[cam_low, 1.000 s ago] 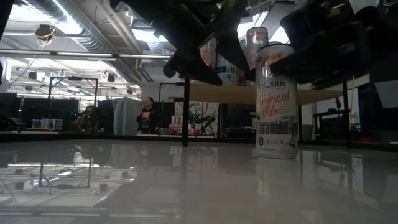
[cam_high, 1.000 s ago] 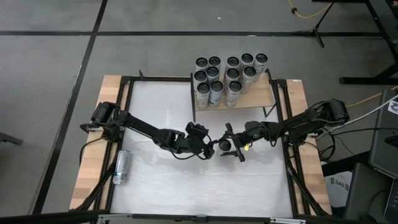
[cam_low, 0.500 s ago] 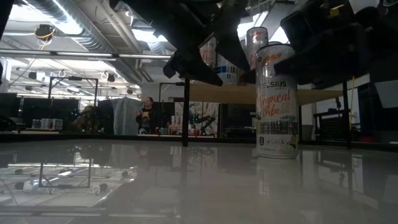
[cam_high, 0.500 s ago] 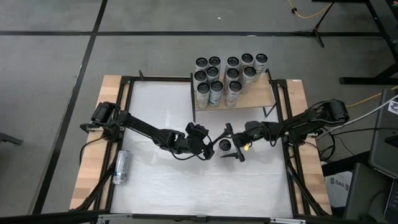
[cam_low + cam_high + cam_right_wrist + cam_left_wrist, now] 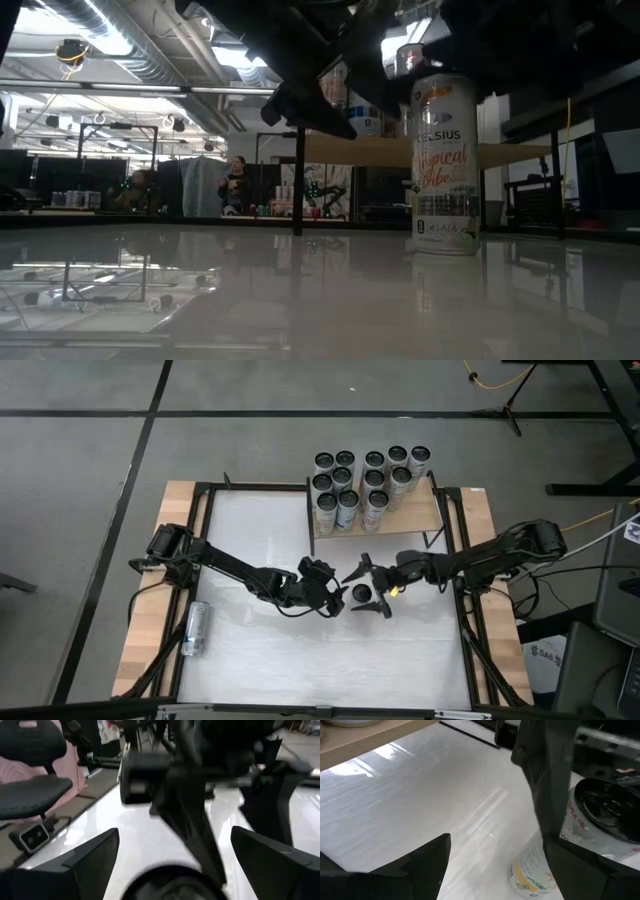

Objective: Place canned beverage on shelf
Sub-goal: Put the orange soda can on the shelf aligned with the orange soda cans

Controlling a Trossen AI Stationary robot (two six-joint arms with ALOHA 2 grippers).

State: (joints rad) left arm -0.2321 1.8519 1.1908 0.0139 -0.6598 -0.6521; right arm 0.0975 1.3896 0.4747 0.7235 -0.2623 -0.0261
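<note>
Can [image 5: 364,593] stood upright on the white surface [image 5: 260,540], just short of the shelf [image 5: 420,518], between both hands. Right hand [image 5: 366,586] straddled it with fingers spread, released; left hand [image 5: 337,597], half-open and empty, waited just beside the can.

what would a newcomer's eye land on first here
Likely the upright can standing mid-table with both grippers around it: the right gripper open astride it, the left gripper close beside it. Next, the cluster of cans packed on the shelf at the table's far edge. One more can lies on its side at the table's left edge.
</note>
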